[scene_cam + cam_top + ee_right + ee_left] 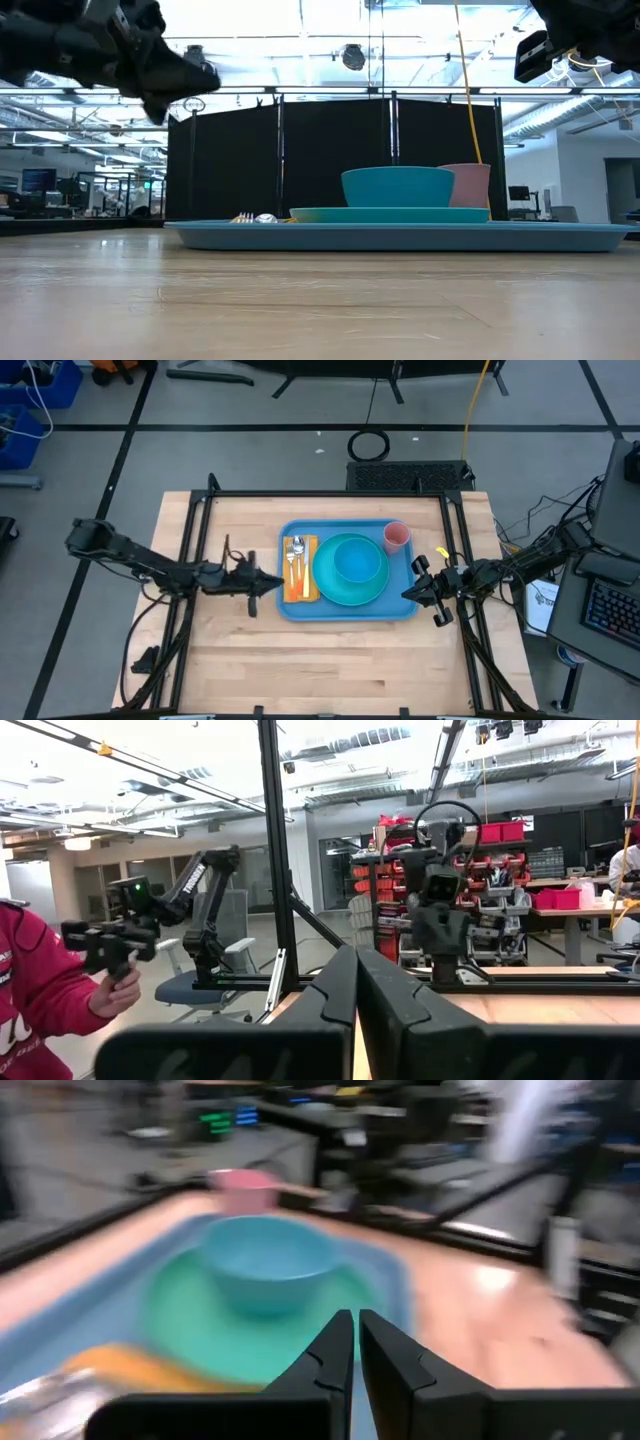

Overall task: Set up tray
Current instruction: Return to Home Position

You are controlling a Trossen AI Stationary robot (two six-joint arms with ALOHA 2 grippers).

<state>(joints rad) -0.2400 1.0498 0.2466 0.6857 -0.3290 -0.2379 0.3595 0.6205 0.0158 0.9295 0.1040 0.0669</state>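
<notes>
While left gripper [274, 582] and right gripper [408, 593] hover pinched nearly shut, empty, tray [300, 610] lies between their fingertips, carrying plate [338, 595], bowl [358, 563], napkin [312, 585] with cutlery [296, 560] nearest left fingers, cup [396, 537] nearer right fingers.

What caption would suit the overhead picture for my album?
Left gripper and right gripper flank a blue tray holding plate, bowl, pink cup and cutlery on a napkin.

light-blue tray [402, 602], teal plate [345, 596]
</notes>
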